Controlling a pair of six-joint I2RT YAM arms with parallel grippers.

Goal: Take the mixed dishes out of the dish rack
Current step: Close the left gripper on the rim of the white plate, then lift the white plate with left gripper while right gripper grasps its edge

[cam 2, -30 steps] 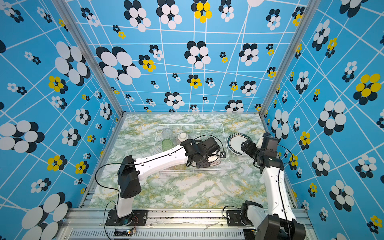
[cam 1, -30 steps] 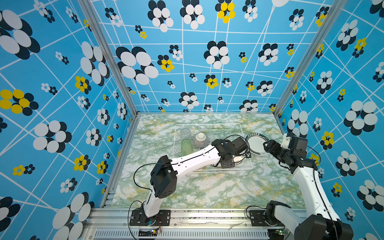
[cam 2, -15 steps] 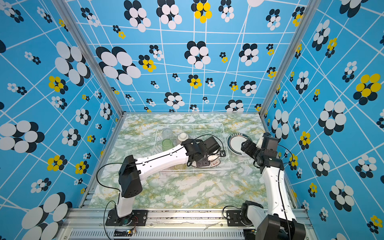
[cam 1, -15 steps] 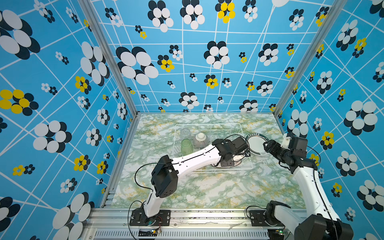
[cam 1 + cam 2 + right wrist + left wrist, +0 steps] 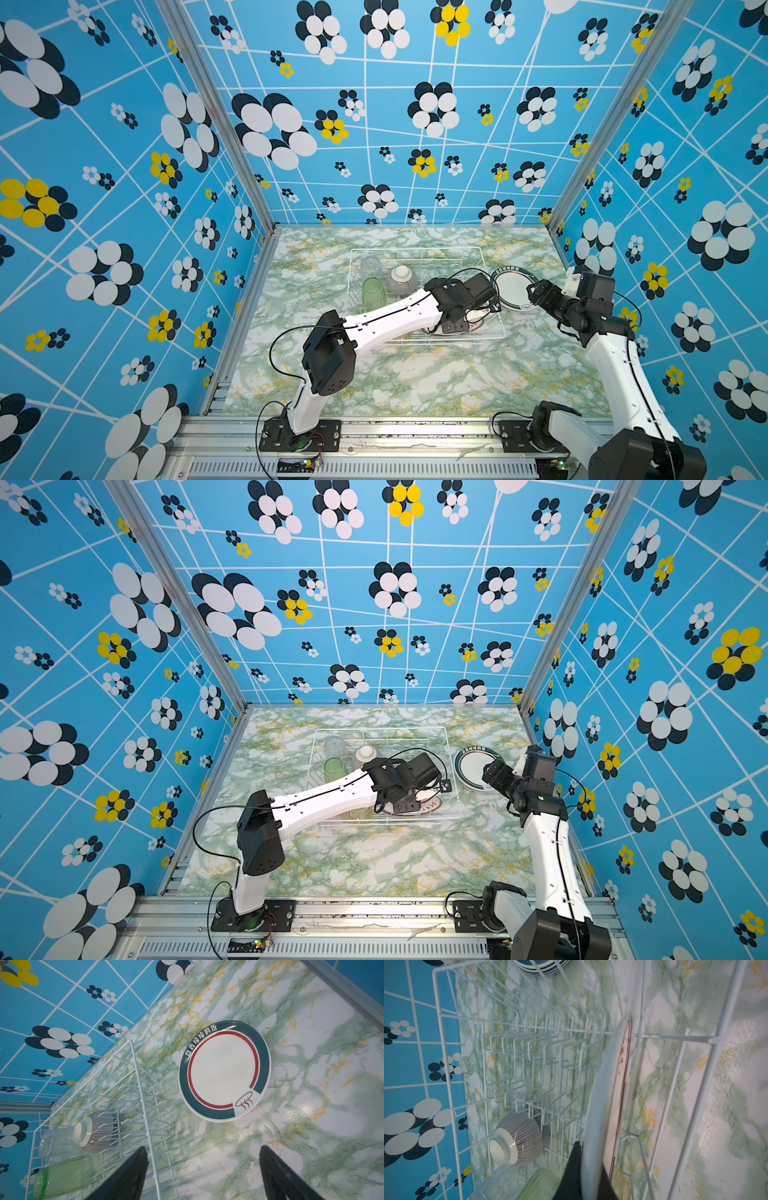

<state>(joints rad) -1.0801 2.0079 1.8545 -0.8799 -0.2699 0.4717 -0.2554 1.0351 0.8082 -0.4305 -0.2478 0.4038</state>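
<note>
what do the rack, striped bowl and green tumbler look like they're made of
Rack: thin wire with a smooth white coating, probably metal underneath.
Bowl: likely glazed ceramic; glossy highlight on the striped wall, thick pale foot ring.
Green tumbler: translucent; plastic or glass, the look leaves it open.

Both top views look steeply down from high up beyond the near long side of the dish rack (image 5: 415, 249), far from it, and share almost the whole scene, the rack mid-frame on the table (image 5: 415, 386). The left wrist camera sits above the rack, very close to the racked plate (image 5: 593, 1105), facing the striped bowl (image 5: 519, 1142). The right wrist camera hangs close outside the rack's short side above the table plate (image 5: 224, 1070), and also catches that bowl.
</note>
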